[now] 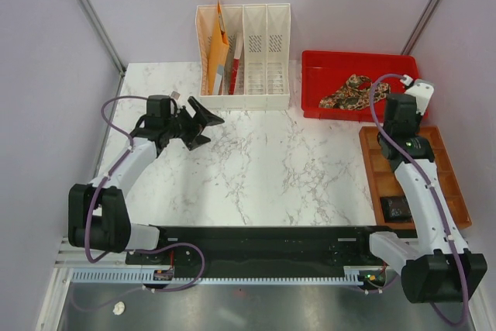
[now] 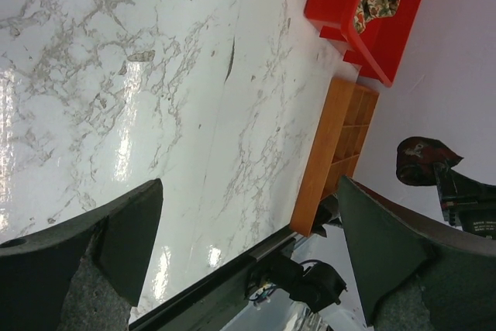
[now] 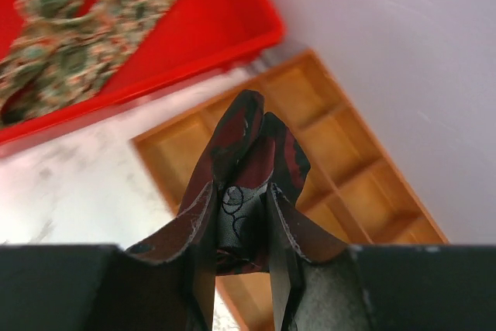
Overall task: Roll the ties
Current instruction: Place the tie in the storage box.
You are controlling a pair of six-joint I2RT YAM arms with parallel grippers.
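The right claw (image 3: 240, 201) is clenched on the maroon tie (image 3: 252, 141), which is bunched into a compact, folded bundle. The fabric sticks out past the fingertips, so the pinch falls near the bundle's base, probably so the roll cannot spring open in the air. Claw and tie hang above the far end of the wooden tray (image 1: 381, 180); its open compartments lie directly beneath in the right wrist view, which suggests the step in hand is dropping the roll into one of them. A near compartment of that tray already holds a dark bundle (image 1: 399, 208), too small to identify. The paisley tie (image 1: 349, 92) lies loose and crumpled in the red bin (image 1: 325, 66), just beyond the tray's far edge, apparently waiting its turn. The left claw (image 1: 205, 128) is released, its jaws spread wide and holding nothing. It hovers over the marble surface (image 1: 263, 168) well to the left of the tray, likely parked clear of the right arm. If the pinch loosens early, the soft fabric could unroll before it settles.
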